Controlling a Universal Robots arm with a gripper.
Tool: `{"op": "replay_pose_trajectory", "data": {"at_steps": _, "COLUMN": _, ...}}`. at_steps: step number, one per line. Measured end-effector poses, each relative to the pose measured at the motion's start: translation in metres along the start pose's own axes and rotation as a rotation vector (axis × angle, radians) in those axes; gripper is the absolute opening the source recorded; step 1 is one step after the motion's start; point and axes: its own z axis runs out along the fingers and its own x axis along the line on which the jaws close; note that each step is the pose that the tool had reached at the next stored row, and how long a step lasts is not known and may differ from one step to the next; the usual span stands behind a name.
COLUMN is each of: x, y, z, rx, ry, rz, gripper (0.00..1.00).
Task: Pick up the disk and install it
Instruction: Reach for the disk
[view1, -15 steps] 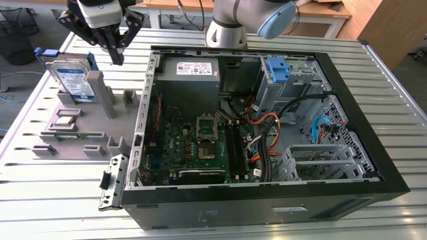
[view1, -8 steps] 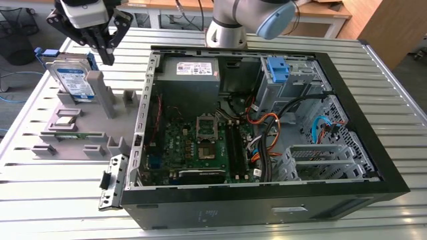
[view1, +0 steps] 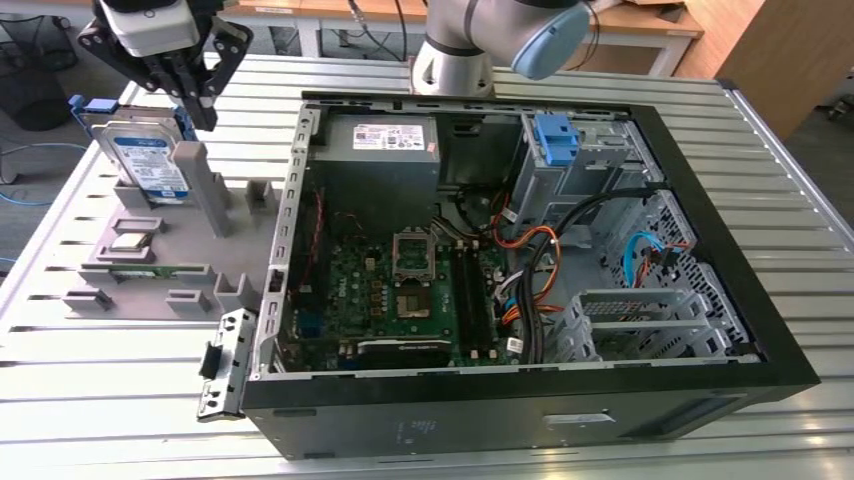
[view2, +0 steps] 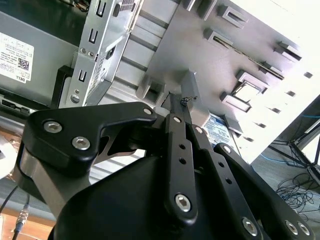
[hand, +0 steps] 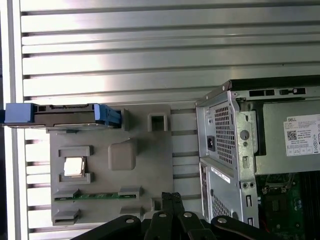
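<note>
The disk (view1: 144, 158), a silver drive with a white-and-blue label in a blue bracket, stands on edge at the back of a grey fixture (view1: 174, 250) on the exterior view's left. In the first wrist view the disk (hand: 60, 115) shows edge-on with blue bracket ends. Part of the disk's label (view2: 220, 127) peeks past the fingers in the second wrist view. My gripper (view1: 198, 112) hangs just above and slightly to the exterior view's right of the disk's top edge. Its fingers (hand: 172, 200) are pressed together, shut with nothing between them.
The open black computer case (view1: 534, 385) lies to the exterior view's right of the fixture, with a grey power-supply box (view1: 387, 140), a motherboard (view1: 400, 285), cables and a lone blue bracket (view1: 551, 135) in a bay. The fixture also holds a chip (view1: 130, 242) and a memory stick (view1: 140, 268). All rests on a slatted metal table (view1: 134, 380).
</note>
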Motion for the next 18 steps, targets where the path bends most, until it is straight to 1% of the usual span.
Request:
{"op": "replay_pose_trajectory", "data": {"at_steps": 3, "x": 0.0002, "y": 0.0000, "z": 0.0000, "rx": 0.0000, "ry": 0.0002, "rz": 0.000, "gripper": 0.11}}
{"op": "replay_pose_trajectory", "data": {"at_steps": 4, "x": 0.0003, "y": 0.0000, "z": 0.0001, "rx": 0.0001, "ry": 0.0028, "rz": 0.000, "gripper": 0.11}}
{"op": "replay_pose_trajectory", "data": {"at_steps": 7, "x": 0.0003, "y": 0.0000, "z": 0.0003, "rx": 0.0017, "ry": 0.0218, "rz": 0.001, "gripper": 0.11}}
{"op": "replay_pose_trajectory", "data": {"at_steps": 14, "x": 0.0003, "y": 0.0000, "z": 0.0002, "rx": 0.0019, "ry": 0.0239, "rz": 0.001, "gripper": 0.11}}
{"op": "replay_pose_trajectory", "data": {"at_steps": 18, "x": 0.0024, "y": -0.0002, "z": 0.0003, "rx": 0.0019, "ry": 0.0238, "rz": 0.001, "gripper": 0.11}}
